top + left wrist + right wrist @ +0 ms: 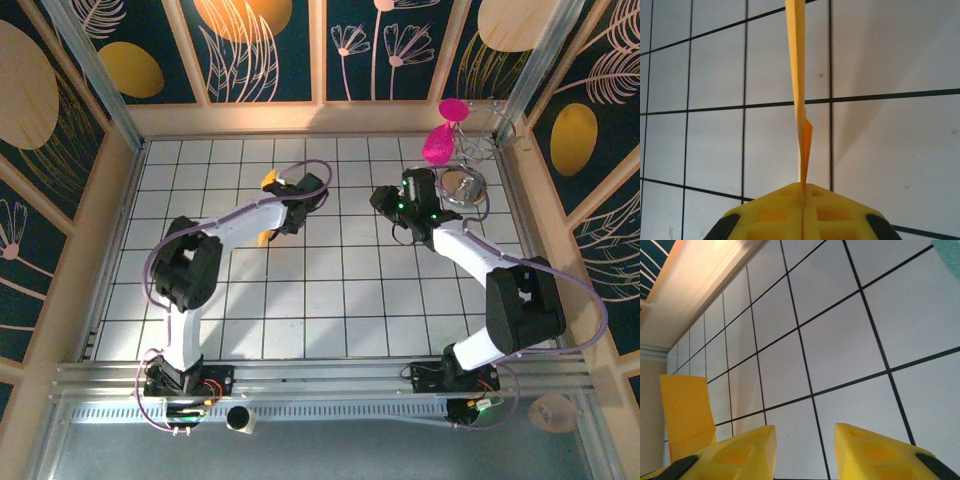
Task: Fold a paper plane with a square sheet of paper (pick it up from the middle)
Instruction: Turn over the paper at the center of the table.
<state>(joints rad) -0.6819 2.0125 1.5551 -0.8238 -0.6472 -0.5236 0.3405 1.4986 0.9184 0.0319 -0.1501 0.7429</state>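
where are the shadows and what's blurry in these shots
Left wrist view: soft grey shadow on the tiles right of the paper plane; right wrist view: the right gripper looks blurred, tiles sharper; top external view: grey shadows dim the near tiles.

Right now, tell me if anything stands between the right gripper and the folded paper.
Nothing visible does: only bare tiles lie between the open right gripper and the folded orange paper pinched in the left gripper.

A: Bkgd?
B: White tiled desk (330,310), black grid. Walls (100,55) dark teal w/ gold ovals (130,68), pale leaf drawings, light wood frame (318,50).
A: Light?
B: Bright; soft shadows on tiles. Metal rail (320,372) at near edge.
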